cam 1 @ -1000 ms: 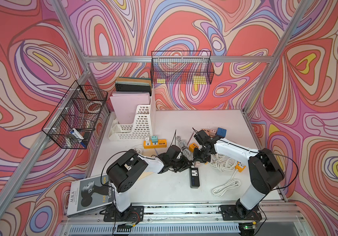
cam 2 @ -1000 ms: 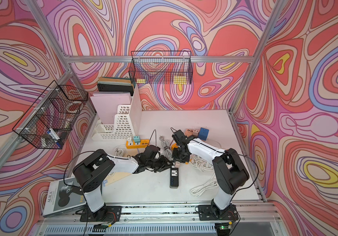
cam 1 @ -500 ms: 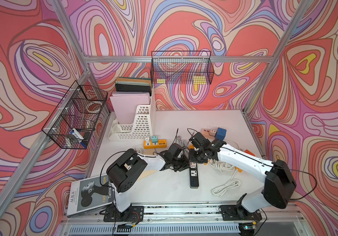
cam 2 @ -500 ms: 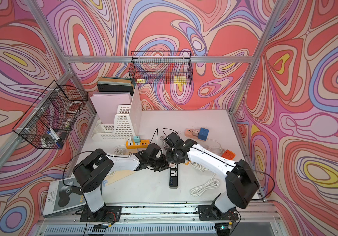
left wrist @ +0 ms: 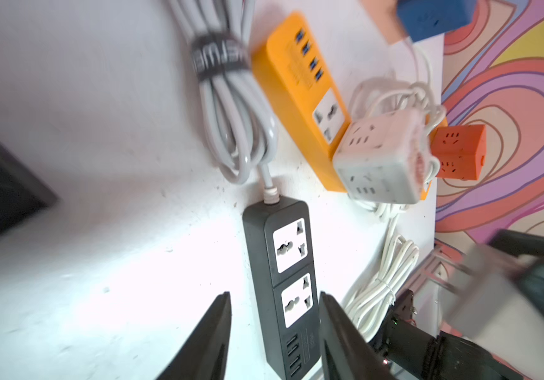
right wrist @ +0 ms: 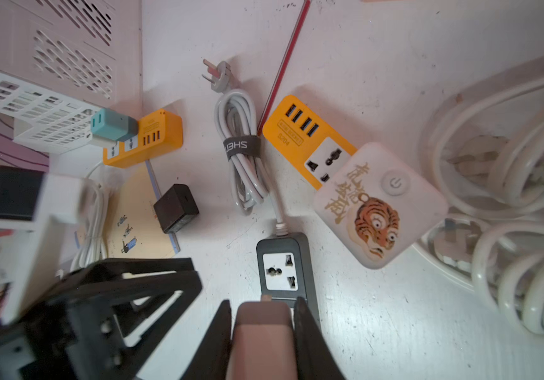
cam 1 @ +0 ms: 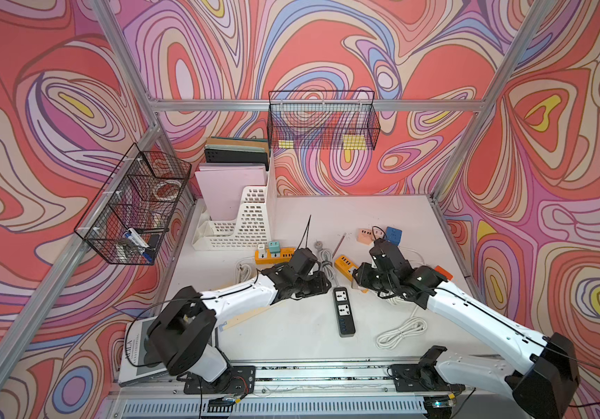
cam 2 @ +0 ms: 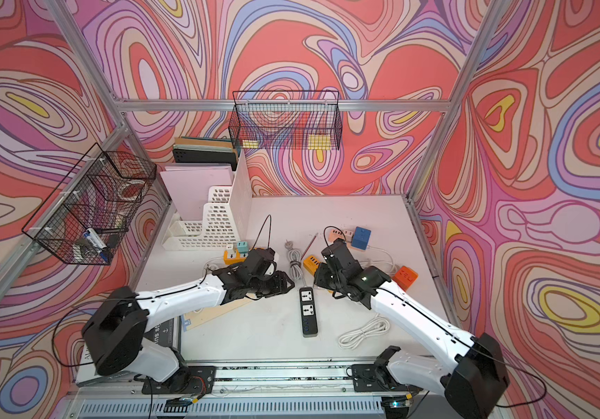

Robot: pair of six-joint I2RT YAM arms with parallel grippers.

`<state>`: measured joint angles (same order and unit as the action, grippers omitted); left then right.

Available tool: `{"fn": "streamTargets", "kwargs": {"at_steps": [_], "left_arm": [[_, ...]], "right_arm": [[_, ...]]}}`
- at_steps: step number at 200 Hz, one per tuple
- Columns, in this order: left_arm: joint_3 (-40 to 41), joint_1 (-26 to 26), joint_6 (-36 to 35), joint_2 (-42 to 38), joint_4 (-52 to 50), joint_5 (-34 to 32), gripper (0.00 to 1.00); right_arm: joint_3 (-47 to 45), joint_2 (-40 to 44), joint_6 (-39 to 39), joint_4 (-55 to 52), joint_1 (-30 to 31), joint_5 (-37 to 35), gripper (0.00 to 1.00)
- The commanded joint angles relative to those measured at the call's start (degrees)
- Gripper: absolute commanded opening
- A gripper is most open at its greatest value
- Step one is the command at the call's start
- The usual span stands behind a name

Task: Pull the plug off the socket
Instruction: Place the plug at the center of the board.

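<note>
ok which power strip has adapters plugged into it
The orange strip beside the white file rack: a teal adapter and a white adapter sit in its sockets. The black strip and the other orange strip show only empty sockets.

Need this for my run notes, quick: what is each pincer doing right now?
Left pincer: open, raised to the left of the black power strip, holding nothing.
Right pincer: closed on the brown plug.
</note>
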<state>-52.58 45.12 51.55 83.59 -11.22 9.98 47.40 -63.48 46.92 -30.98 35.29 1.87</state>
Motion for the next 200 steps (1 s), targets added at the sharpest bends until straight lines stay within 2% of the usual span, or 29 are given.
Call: {"fn": "streamTargets", "kwargs": {"at_steps": [1,20,44,58,70,98,125,200], "left_arm": [[-1.13,-0.04,-8.92,-6.66,-17.73,-18.66,0.5],[-0.93,-0.12,-9.78,-12.69,-24.28,-28.24,0.6],[0.15,-0.12,-10.15,-20.92,-27.05,-35.06,0.77],[1.37,-0.12,-9.81,-25.71,-26.33,-37.24,0.92],[2.95,-0.21,-9.63,-29.76,-24.61,-37.7,0.99],[6.78,-0.21,-8.5,-37.99,-19.98,-37.04,0.99],[8.84,-0.21,-6.32,-44.02,-20.99,-38.95,0.99],[8.96,-0.21,-4.05,-53.0,-28.63,-39.79,0.99]], "right_arm": [[-7.15,3.42,4.46,18.14,-1.05,11.76,0.19],[-12.84,2.14,10.69,33.52,-1.53,18.89,0.19],[-16.3,-5.4,18.06,50.38,-1.49,25.48,0.19],[-15.85,-11.04,20.38,55.84,-1.17,28.18,0.19],[-13.61,-15.35,19.87,56.36,-0.04,29.32,0.19],[-6.43,-25.42,17.87,54.95,4.2,30.34,0.2],[1.04,-34.78,17.22,53.66,7.76,31.03,0.21],[24.07,-52.86,8.9,30.57,14.59,29.18,0.23]]}}
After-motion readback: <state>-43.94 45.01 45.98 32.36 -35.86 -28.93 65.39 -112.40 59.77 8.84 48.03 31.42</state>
